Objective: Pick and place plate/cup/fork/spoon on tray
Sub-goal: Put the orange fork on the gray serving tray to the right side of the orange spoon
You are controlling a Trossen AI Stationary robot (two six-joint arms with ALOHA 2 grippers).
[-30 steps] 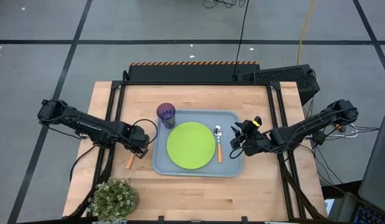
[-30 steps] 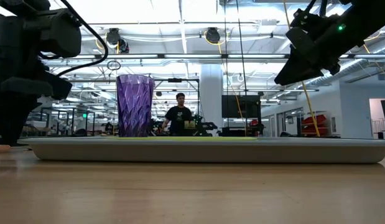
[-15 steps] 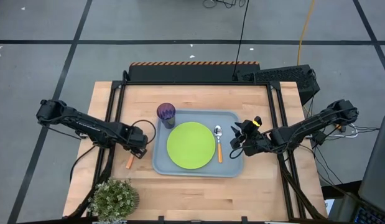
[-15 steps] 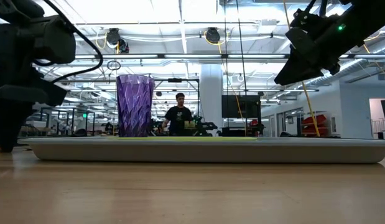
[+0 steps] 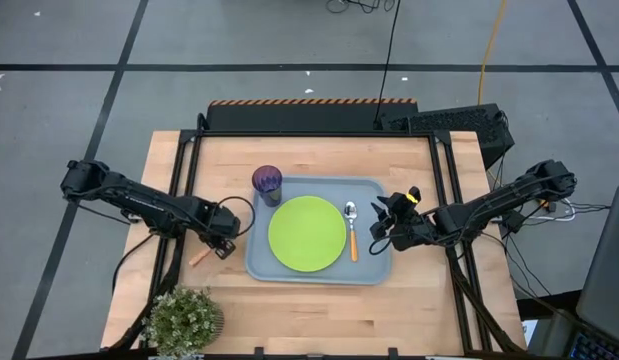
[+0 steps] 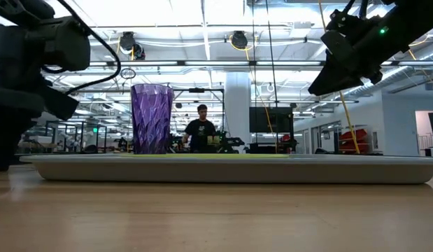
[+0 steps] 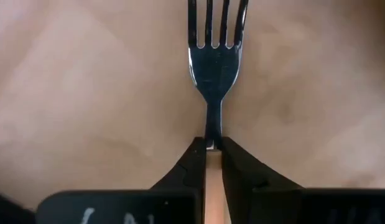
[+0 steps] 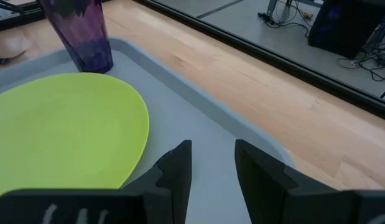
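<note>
Wooden table (image 5: 309, 300) under both arms, and your left gripper (image 7: 212, 144) sits just off the tray's (image 5: 319, 276) left edge, its 2 fingers (image 7: 191, 168) clamped on the fork (image 7: 215, 56) at the top of the orange handle, tines pointing ahead over bare wood. Your right gripper (image 8: 212, 163) hangs over the tray's right edge with its fingers apart, holding nothing. On the tray you have the plate (image 5: 307, 233), the cup (image 5: 267, 183) at the back left corner, and the spoon (image 5: 352, 228) right of the plate.
</note>
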